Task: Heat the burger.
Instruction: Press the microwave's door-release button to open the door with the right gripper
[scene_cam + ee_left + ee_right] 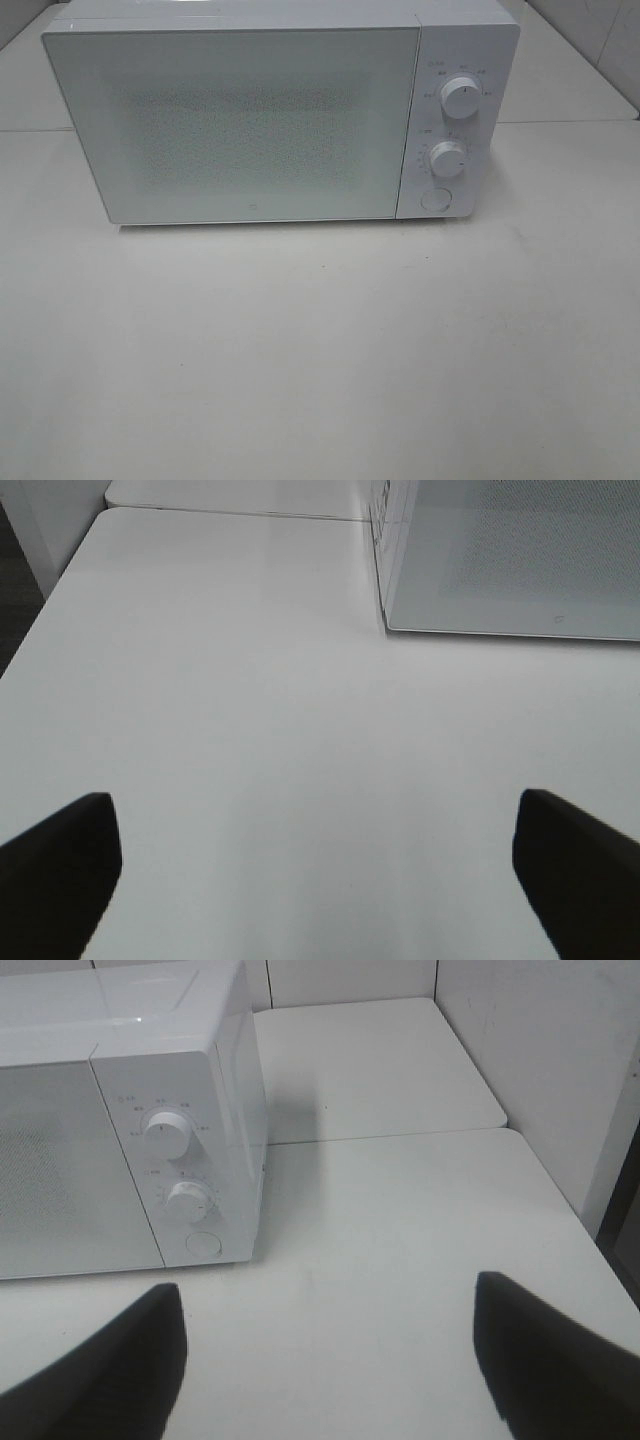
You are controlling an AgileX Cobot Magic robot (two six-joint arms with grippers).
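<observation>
I am seeing the microwave (280, 110) filling the upper half of the frame in a smooth white casing, plastic or painted, I cannot tell which, with its top catching a soft sheen. Its door (235, 125) is looking like glossy pale glass, with a fine dotted mesh showing through the centre. At upper right, the upper knob (460, 97) and lower knob (448, 158) are reading as smooth white plastic, and the round button (435, 199) beneath them likewise. The table (320, 360) across the lower frame is looking matt, smooth and off-white, with a few tiny specks. The left gripper (315, 880) and right gripper (325, 1360) are showing dull, matt black fingers (60, 870).
</observation>
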